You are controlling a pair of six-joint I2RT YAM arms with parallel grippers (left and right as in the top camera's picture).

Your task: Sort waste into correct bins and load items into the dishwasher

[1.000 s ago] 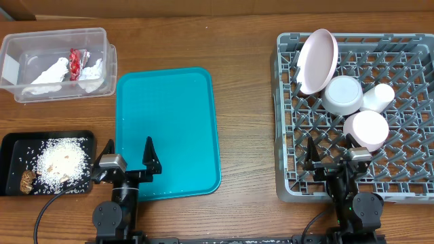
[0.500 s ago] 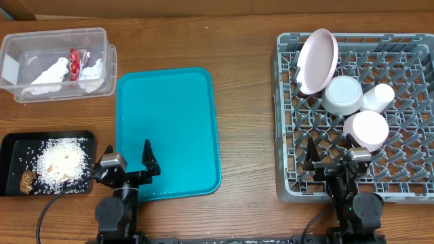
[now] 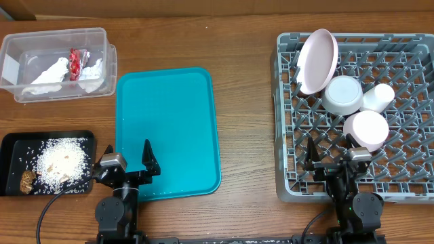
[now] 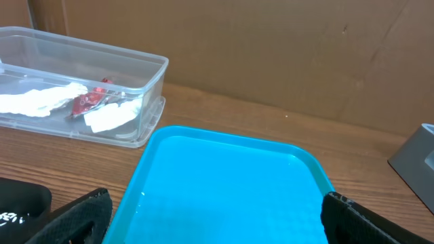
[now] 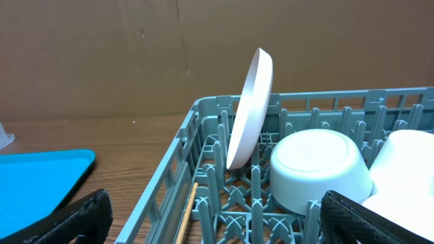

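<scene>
Left gripper (image 3: 127,148) and right gripper (image 3: 332,153): jaws wide, empty.
Teal serving tray (image 3: 166,129) directly ahead of left; upright pink plate (image 5: 249,108) and upturned white bowl (image 5: 319,169) ahead of right, among dish rack (image 5: 173,163) pegs.

Table (image 3: 244,41): mid-brown wood, darker grain streaks running side to side.

Far left corner: clear tub (image 3: 54,31), see-through, with a white patch at its left end. Inside it are a white napkin (image 3: 47,73) and a shiny red wrapper (image 3: 74,59).

Near left edge: black tray (image 3: 12,156), matt. White crumbs (image 3: 62,159) lie heaped and speckled across it, with one brown lump (image 3: 28,180).

Centre: serving tray (image 3: 166,129), plain bright teal, glossy.

Right side: dish rack (image 3: 283,156), grey, a lattice of crossed bars and pegs. In it:
- plate (image 3: 317,61), pale pink
- upturned bowl (image 3: 342,95), greyish white
- cup (image 3: 378,97), white
- nearer bowl (image 3: 366,130), white with a pink tinge

Wrist views: plain brown cardboard backdrop (image 4: 285,47).
</scene>
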